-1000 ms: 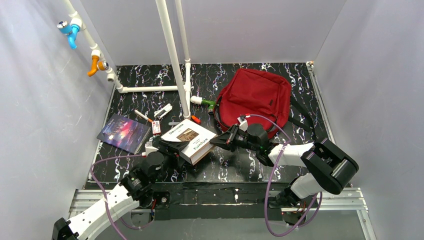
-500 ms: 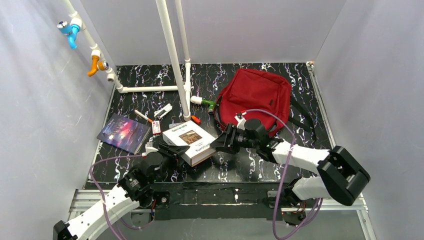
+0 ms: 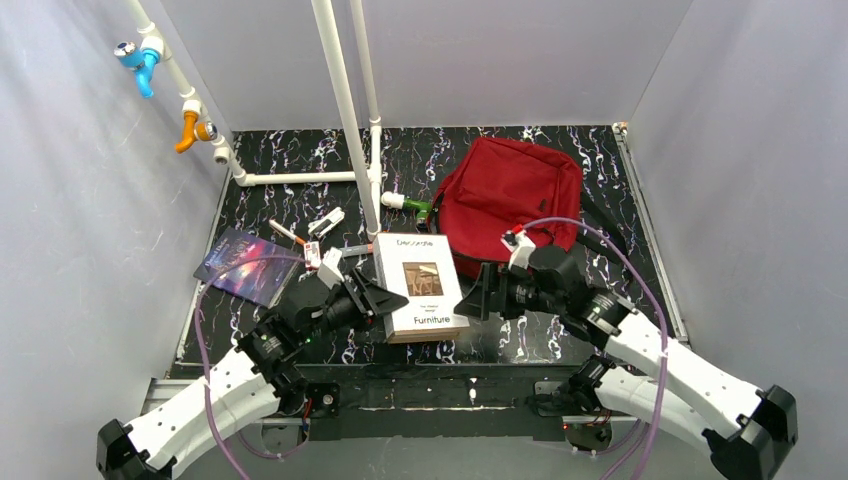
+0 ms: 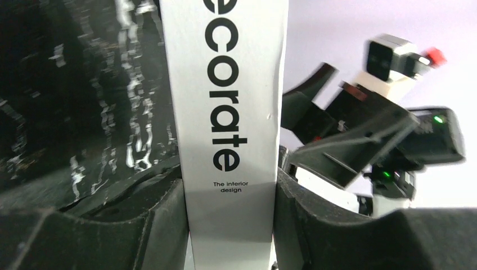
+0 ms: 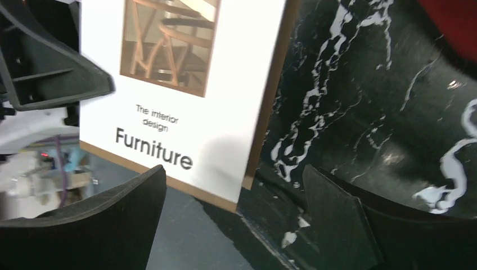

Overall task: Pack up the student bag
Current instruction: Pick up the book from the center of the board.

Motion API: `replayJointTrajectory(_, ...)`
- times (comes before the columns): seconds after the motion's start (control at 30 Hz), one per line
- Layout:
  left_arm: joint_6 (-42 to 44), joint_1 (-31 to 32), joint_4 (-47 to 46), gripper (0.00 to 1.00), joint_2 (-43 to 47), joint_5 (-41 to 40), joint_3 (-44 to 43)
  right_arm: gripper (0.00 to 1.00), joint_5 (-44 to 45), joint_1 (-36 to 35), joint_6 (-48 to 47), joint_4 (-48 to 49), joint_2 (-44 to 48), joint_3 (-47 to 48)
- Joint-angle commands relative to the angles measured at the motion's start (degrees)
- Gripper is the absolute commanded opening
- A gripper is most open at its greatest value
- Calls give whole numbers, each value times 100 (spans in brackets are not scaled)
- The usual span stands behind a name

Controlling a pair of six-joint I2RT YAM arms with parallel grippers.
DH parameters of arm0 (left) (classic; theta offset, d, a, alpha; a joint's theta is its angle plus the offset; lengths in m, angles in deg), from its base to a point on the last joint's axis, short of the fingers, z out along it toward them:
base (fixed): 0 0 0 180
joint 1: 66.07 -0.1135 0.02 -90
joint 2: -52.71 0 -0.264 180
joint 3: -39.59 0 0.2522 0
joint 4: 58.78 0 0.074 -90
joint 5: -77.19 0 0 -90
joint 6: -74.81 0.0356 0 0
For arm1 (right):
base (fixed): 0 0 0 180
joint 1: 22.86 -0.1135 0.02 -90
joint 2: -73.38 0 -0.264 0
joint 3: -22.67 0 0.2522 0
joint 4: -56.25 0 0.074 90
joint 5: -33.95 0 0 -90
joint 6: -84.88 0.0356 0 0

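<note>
The student bag (image 3: 512, 195), dark red with black straps, lies at the back right of the table; a corner of it shows in the right wrist view (image 5: 453, 22). A thick white book (image 3: 420, 285) titled "Decorate" and "Furniture" sits cover up in front of the bag. My left gripper (image 3: 383, 300) is shut on the book's spine (image 4: 228, 112), with one finger (image 4: 160, 225) on each side. My right gripper (image 3: 480, 300) stands open just right of the book's near corner (image 5: 247, 180), touching nothing.
A dark blue book (image 3: 245, 265) lies at the left. Pens (image 3: 285, 232) and small white items (image 3: 325, 222) lie near the upright white pipes (image 3: 345, 110). A green tap on the white pipes is by the bag. The table's front edge (image 5: 169, 236) is below the right gripper.
My left gripper shut on the book's spine and swung the book right, square to the table. My right gripper opened, let go and drew back to the right.
</note>
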Motion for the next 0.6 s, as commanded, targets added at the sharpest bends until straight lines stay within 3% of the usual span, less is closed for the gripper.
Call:
replayJointTrajectory(0.0, 1436, 11, -762, 14, -106, 549, -756, 98, -309, 12, 1553, 1015, 829, -796)
replayJointTrajectory(0.1, 1587, 9, -988, 12, -238, 597, -934, 98, -502, 12, 2595, 2536, 1304, -1591)
replayJointTrajectory(0.2, 1254, 10, -1821, 11, -499, 934, -801, 98, -629, 12, 3109, 3462, 1472, -1930)
replayJointTrajectory(0.33, 783, 9, -3155, 10, -906, 1315, -610, 98, -836, 12, 3291, 3849, 1398, -2005)
replayJointTrajectory(0.57, 785, 12, -3477, 8, -1025, 1277, -641, 98, -731, 12, 3457, 4208, 1648, -2083)
